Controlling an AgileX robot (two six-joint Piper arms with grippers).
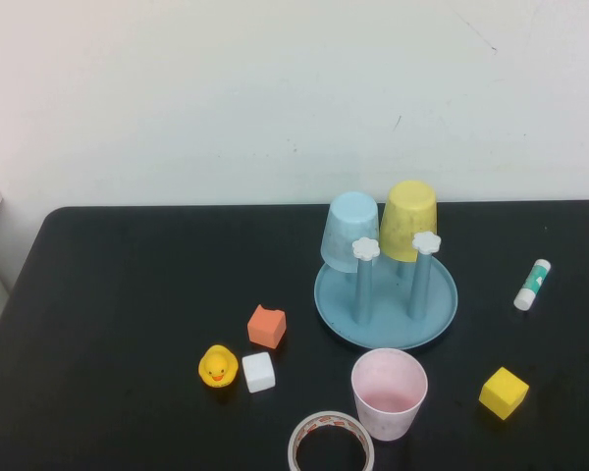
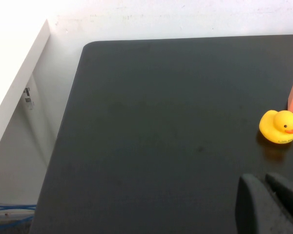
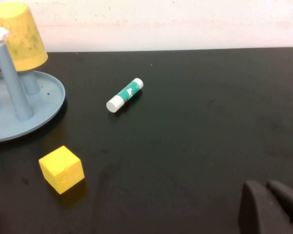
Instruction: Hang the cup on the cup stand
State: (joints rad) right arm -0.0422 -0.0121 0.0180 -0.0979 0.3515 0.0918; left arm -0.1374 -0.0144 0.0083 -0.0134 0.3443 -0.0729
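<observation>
Nearest the robot, a roll of tape is lying flat at the table's front edge, its lower part cut off by the high view. Just beside it, toward the right, a pale pink cup is standing upright with its mouth facing up. A yellow block is sitting near the pink cup on the right side. On the left side, a rubber duck and a white cube are resting close together, with an orange block lying just behind them.

Farther back, the cup stand is occupying the middle of the table, its two front posts carrying white flower caps. The cup, yellow and inverted, is hanging on a rear post at the right; a pale blue cup is hanging inverted next to it on the left. The posts beneath both cups are partly hidden by the cups themselves. A glue stick is lying well to the right of the stand.

Neither arm is appearing in the high view. The left gripper is hovering over bare table near the duck, fingers pressed together and holding nothing. The right gripper is hovering near the glue stick and yellow block, likewise pressed together and empty. Only the fingertips of each are showing.
</observation>
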